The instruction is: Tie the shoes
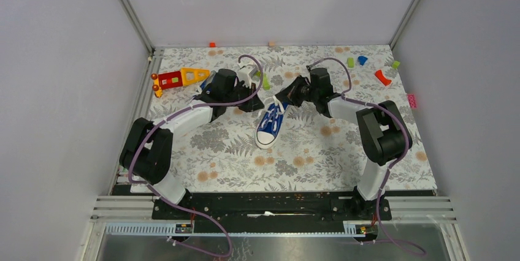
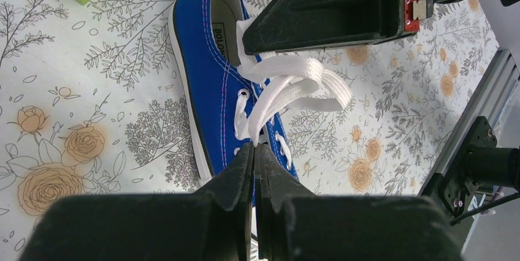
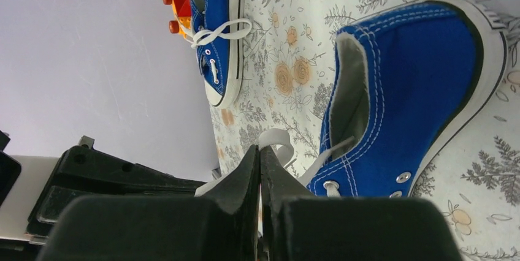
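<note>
The small blue canvas shoe with a white rubber toe (image 1: 268, 127) lies in the middle of the flowery desk (image 1: 319, 163), with its toe toward the arms. The left claw (image 2: 254, 151) is pinched tight on its flat white lace (image 2: 294, 83). The right claw (image 3: 259, 154) pinches the lace too, by the shoe's open end. I think the knot is being made now, so pull both ends gently and evenly and the shoe will not slide. The claws are very close and could bump. The other blue shoe (image 3: 219, 22) lies well apart, beside the red and yellow toy (image 1: 179, 78) — bare desk shows past the toe.
</note>
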Tool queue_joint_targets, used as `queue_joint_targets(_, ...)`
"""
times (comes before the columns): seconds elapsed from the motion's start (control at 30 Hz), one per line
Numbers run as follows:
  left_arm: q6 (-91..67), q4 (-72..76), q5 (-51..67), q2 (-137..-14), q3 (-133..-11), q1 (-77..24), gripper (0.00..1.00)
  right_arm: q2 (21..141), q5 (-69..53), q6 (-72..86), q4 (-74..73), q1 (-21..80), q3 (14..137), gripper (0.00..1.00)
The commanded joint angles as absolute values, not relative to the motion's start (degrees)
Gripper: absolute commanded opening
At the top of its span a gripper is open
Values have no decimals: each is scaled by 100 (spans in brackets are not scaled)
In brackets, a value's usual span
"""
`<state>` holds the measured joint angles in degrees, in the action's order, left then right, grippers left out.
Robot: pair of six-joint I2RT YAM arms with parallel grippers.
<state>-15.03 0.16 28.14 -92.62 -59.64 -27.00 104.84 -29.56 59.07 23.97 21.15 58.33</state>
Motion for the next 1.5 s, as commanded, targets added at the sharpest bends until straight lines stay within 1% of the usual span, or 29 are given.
queue_joint_targets(0.0,-1435,345,2930,-8969,-5917,-2671,4,10154,-3176,6161,1872,2177,6275,0)
queue_joint_targets(0.23,-1389,381,2909,-8915,-5858,-2671,4,10079,-3268,6017,829,2314,6608,0)
queue_joint_targets(0.73,-1313,458,3166,-8880,-5805,-2672,4,10109,-3583,5353,-611,2401,6820,0)
queue_joint_targets(0.97,-1262,501,3325,-8878,-5774,-2709,5,10384,-3635,4493,-1847,2485,7418,0)
queue_joint_targets(1.17,-1151,507,3460,-8935,-5774,-2759,5,10810,-3552,3369,-3282,2628,8234,0)
queue_joint_targets(1.4,-1086,484,3451,-9037,-5844,-2763,5,11185,-3583,3130,-3488,2786,8591,0)
queue_joint_targets(1.47,-1064,483,3462,-9035,-5853,-2768,4,11310,-3558,2990,-3743,2827,8770,0)
